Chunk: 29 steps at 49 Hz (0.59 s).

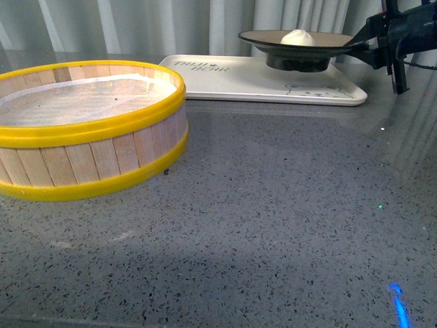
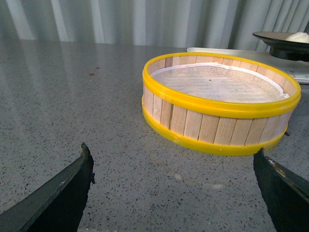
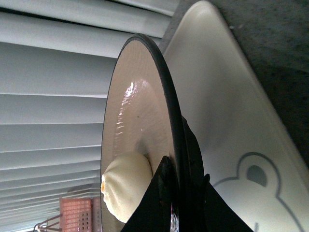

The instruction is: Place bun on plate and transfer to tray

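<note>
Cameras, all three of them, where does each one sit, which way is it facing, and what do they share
Front view: on the robot's body, facing the steamer basket, the tray and the right gripper on the plate.
Left wrist view: on the left arm, facing the basket; the open left gripper frames it.
Right wrist view: on the right arm, close to the plate rim; its fingers show.
Shared: plate and bun appear in all three.

Bun (image 1: pixel 298 37) on plate (image 1: pixel 273 39), plate apparently on tray (image 1: pixel 225 82), steamer basket (image 1: pixel 89 130) left-front of tray
</note>
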Each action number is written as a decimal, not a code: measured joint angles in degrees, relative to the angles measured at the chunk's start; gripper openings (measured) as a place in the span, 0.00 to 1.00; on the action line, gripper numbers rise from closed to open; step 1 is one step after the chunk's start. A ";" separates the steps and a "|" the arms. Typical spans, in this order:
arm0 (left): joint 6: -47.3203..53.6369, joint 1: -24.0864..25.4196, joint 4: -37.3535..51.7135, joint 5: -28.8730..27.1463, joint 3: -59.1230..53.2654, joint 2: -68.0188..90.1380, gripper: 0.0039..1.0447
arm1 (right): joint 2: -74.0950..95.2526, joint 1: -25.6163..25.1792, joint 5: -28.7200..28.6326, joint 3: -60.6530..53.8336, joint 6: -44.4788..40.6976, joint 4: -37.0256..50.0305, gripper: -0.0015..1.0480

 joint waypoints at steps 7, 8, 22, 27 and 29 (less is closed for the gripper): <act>0.00 0.00 0.00 0.00 0.00 0.00 0.94 | 0.00 -0.24 -0.13 -1.31 -0.02 0.33 0.03; 0.00 0.00 0.00 0.00 0.00 0.00 0.94 | 0.15 -0.24 -0.13 -1.33 -0.02 0.37 0.03; 0.00 0.00 0.00 0.00 0.00 0.00 0.94 | 0.20 1.07 -0.37 -4.39 -0.68 2.75 0.03; 0.00 0.00 0.00 0.00 0.00 0.00 0.94 | 0.02 1.11 -0.35 -4.72 -0.74 2.75 0.03; 0.00 0.00 0.00 0.00 0.00 0.00 0.94 | -0.07 1.14 -0.31 -4.83 -0.74 2.75 0.03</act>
